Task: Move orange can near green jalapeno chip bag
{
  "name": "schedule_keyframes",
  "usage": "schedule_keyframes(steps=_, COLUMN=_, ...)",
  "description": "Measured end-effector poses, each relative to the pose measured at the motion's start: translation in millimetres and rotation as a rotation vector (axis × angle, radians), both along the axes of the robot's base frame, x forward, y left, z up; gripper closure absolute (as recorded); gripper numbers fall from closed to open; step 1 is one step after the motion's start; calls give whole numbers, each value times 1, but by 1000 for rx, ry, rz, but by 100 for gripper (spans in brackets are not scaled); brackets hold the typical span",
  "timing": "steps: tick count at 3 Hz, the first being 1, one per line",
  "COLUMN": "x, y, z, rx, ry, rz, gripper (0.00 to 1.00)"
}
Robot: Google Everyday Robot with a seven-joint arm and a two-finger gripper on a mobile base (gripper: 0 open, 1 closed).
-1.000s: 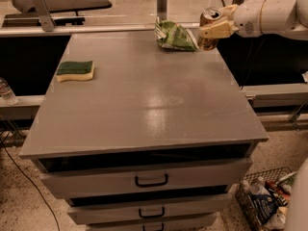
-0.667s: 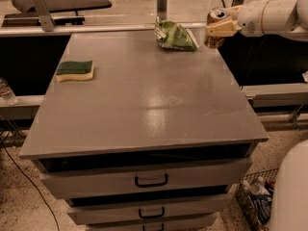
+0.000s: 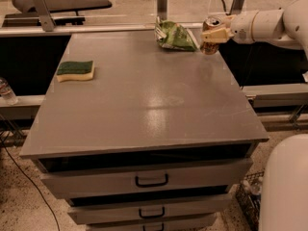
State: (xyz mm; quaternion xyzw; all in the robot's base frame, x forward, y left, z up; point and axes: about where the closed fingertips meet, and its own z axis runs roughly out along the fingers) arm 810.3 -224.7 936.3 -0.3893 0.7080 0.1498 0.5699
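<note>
Desk (image 3: 144, 105): grey top, three drawers (image 3: 96, 183) with dark handles.
Floor (image 3: 9, 208): speckled, crossed by a black cable (image 3: 23, 176).
Light: glare on the desk's middle.
My gripper (image 3: 215, 34): at the desk's far right corner, clasping the orange can (image 3: 210, 24).

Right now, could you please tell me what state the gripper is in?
Gripper: closed on the orange can, at the far right corner of the table, beside the green jalapeno chip bag.

Upright orange can (image 3: 211, 24) clamped in gripper (image 3: 208, 36), beside green jalapeno chip bag (image 3: 175, 36).
</note>
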Motion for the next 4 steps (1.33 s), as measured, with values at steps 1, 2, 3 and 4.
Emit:
schedule_keyframes(steps=1, x=8, y=-5, z=-6, rx=5, ry=8, rz=-30, gripper=81)
schedule_keyframes(steps=2, x=11, y=-10, z=-9, rx=5, ry=11, rz=-56, gripper=58)
schedule_keyframes(steps=3, x=12, y=-8, z=-21, rx=7, ry=37, rz=-64, gripper=28)
schedule_keyframes(steps=4, x=12, y=0, z=-34, rx=11, ry=75, rz=-51, gripper=4)
